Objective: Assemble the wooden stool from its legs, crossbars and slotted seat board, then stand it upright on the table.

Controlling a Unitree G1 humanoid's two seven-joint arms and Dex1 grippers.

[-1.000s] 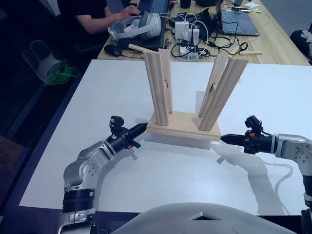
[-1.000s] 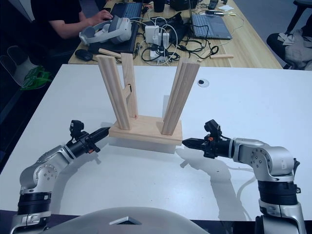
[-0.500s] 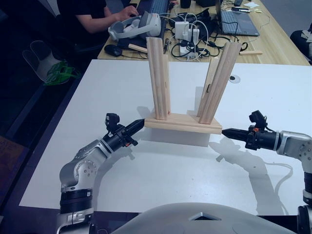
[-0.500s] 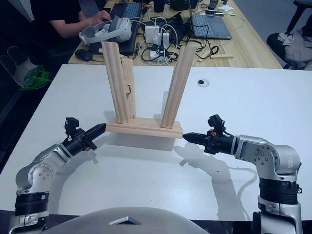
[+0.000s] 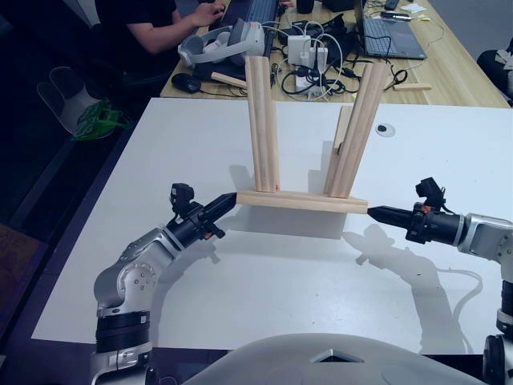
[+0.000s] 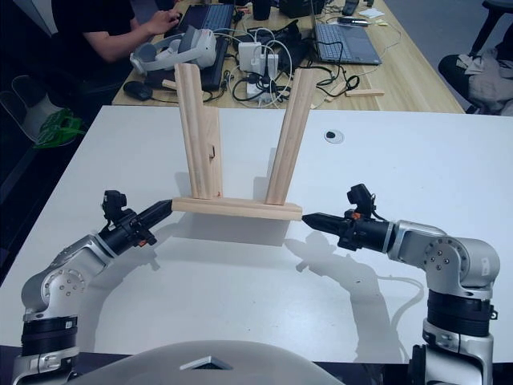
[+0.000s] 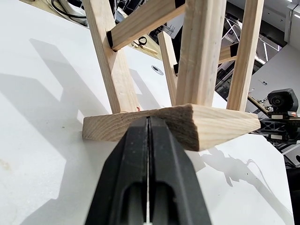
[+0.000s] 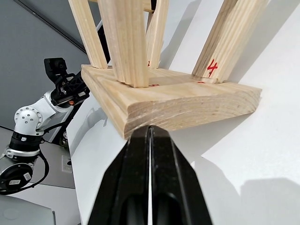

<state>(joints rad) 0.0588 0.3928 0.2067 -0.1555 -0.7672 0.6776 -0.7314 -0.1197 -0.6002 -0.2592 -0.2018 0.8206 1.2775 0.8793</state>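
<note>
Tilting back over the white table (image 5: 240, 305), the upturned stool (image 5: 349, 120) is now showing me its seat board (image 5: 300, 201) edge-on, legs (image 5: 263, 120) skyward. I am bracing that board along its long axis, left claw (image 5: 227, 201) and right claw (image 5: 377, 213) each pinched closed, tips touching opposite ends, equally near.

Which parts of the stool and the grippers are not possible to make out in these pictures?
1. Underside of the seat board: head views; it faces the table.
2. Ends of the legs: right wrist view; cut off by the picture edge.
3. Where the left gripper and the right gripper meet the board: wrist views; each shut gripper itself covers the spot.
</note>
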